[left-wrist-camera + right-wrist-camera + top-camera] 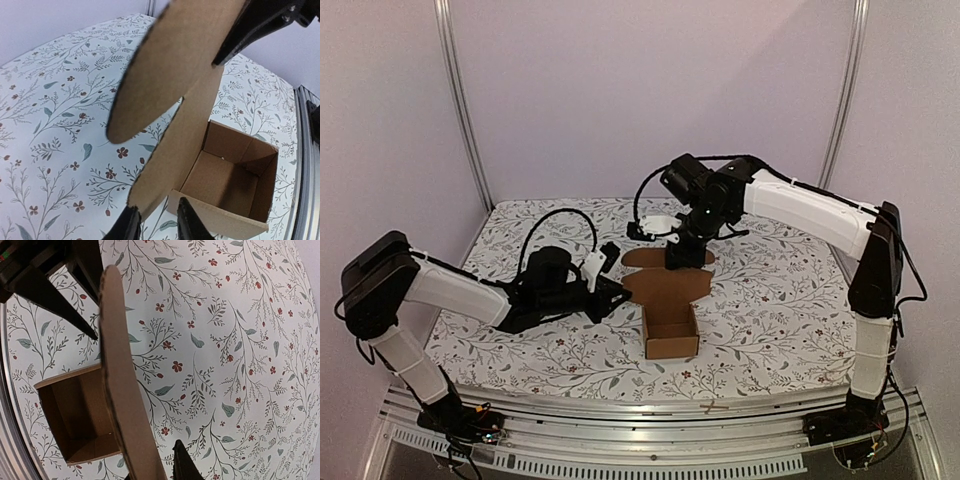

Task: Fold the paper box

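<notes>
- The left arm reaches low across the flowered tablecloth from the left side, forearm nearly level, wrist pointing right.
- The left gripper is at the left edge of the paper box. In its wrist view, its 2 fingers sit on either side of the lower corner of the lid flap, with only a narrow space between them. I cannot tell whether they are actually pinching the board.
- The right arm arches over from the right side, with its wrist turned downward.
- The right gripper is at the far end of the lid flap. Its wrist view shows the board edge-on just beside 1 dark finger, and the other finger is hidden behind the board. I cannot tell whether it is clamped.
- The paper box sits near the middle of the table, between the 2 arms.
- It is plain brown corrugated card. The near part is already a square open tub with 4 upright walls.
- The lid flap rises from the tub's far wall, and a rounded tab sticks out on each side.
</notes>
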Controlling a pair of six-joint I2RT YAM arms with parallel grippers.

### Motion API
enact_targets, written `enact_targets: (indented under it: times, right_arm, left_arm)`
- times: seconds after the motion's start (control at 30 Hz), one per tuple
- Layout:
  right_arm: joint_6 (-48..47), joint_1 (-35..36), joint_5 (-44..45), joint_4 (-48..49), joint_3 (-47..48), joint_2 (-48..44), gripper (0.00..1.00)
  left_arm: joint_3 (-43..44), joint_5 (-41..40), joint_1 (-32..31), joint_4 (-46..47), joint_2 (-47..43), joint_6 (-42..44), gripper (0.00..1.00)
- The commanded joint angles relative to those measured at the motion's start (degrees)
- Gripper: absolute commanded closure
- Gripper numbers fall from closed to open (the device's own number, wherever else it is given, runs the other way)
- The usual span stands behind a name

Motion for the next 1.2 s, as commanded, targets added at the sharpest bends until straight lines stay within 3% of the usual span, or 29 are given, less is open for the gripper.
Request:
enact_targets:
  times: [0.0,0.2,0.57,0.8,1.03,1.17]
  right_arm:
    - [0.4,-1.6,-6.9,-0.9,1.1,1.1,0.88]
    - [-5.3,-2.4,-16.9,-6.1,1.1,0.4,0.91]
    - [-6.6,-3.2,-18.3,-7.7,2.5,0.8,0.92]
    - [-2.5,-5.7,-18.4,-5.9,4.9,2.8,0.92]
    - [1.1,-7.3,-16.6,-3.5,5.1,4.1,0.92]
    - [2.5,-7.6,-15.8,-3.0,5.1,4.7,0.92]
  left_arm:
    - [1.8,4.5,0.4,3.9,1.7,0.7,0.64]
    - [4.0,10.2,4.9,3.0,3.4,3.2,0.59]
    - [9.0,19.6,6.9,2.1,7.8,3.2,0.58]
    - [10.5,23.1,6.9,3.0,9.8,2.4,0.79]
    - [11.3,23.5,6.2,4.5,11.3,0.7,0.84]
    - [12.1,21.3,5.7,4.4,11.9,-1.1,0.93]
